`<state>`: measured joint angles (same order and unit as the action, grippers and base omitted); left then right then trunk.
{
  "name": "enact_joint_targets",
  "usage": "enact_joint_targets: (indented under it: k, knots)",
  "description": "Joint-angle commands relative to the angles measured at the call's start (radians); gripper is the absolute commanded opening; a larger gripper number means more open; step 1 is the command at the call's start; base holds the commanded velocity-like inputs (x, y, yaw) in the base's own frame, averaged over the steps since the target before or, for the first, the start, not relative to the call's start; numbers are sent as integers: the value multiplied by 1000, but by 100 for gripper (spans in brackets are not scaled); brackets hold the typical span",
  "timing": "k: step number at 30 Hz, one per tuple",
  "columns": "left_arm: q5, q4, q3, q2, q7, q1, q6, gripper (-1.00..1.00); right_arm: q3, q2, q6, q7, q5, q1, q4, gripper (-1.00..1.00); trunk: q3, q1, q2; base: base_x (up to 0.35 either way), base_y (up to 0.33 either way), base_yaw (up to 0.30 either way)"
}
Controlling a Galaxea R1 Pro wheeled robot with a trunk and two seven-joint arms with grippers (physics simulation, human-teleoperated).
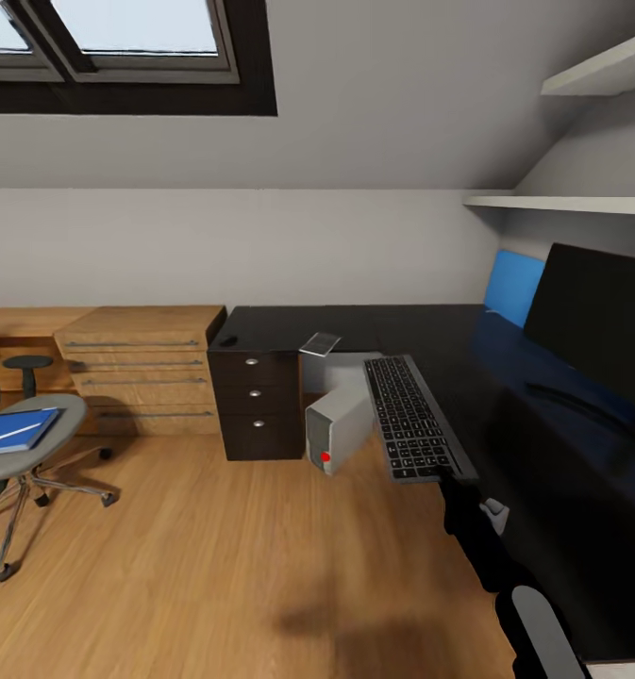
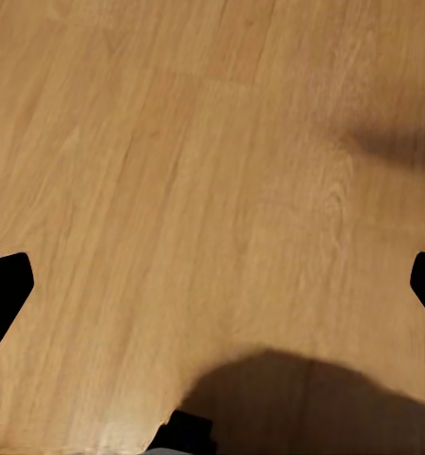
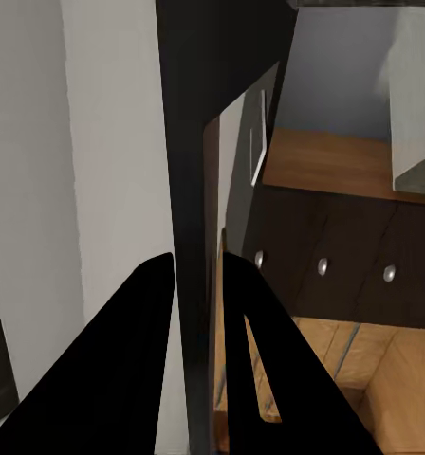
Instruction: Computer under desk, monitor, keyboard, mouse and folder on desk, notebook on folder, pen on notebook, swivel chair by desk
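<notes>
The keyboard [image 1: 409,418] is being gripped at the desk [image 1: 506,396] edge by the right gripper [image 3: 197,275]; the folder [image 1: 13,430] is being left on the chair [image 1: 20,443].

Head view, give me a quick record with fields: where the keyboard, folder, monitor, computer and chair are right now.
keyboard: held at its near end by the right gripper, over the desk edge
folder: lying on the swivel chair seat
monitor: standing on the desk
computer: upright, beside the black drawers
notebook: on the desk
mouse: on the desk's far corner
</notes>
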<state>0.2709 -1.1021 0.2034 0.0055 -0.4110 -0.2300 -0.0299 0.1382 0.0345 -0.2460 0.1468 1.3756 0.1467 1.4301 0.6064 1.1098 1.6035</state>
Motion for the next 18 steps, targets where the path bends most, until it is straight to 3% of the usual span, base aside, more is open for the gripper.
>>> enact_joint_targets:
  k: [1, 5, 9, 11, 14, 18]
  knots:
    - [5, -2, 2, 1, -6, 0, -3, 100, 3, 1, -8, 7, 13, 1, 0, -100, 1, 0, 1, -241, -243, 0]
    - [5, -2, 2, 2, -7, 0, -2, 100, 7, 0, -9, 7, 13, 1, -7, -100, 1, 0, 1, -183, -281, 0]
    - [5, -2, 1, 2, -8, 0, -2, 100, 36, -3, -11, 6, 14, 1, -33, -100, 1, 0, 1, -100, -313, 0]
    - [5, -2, 1, 2, -8, 0, 9, 100, 64, -31, -15, 7, 49, 1, -61, -100, 1, 0, 1, -17, -330, 0]
    - [5, -2, 1, 2, -8, 0, 19, 100, 68, -57, -16, 7, 89, 1, -73, -100, 1, 0, 1, -5, -335, 0]
    - [5, -2, 0, 2, -9, 0, 24, 100, 70, -85, -17, 8, 112, 2, -120, -100, 1, 0, 1, -1, -338, 0]
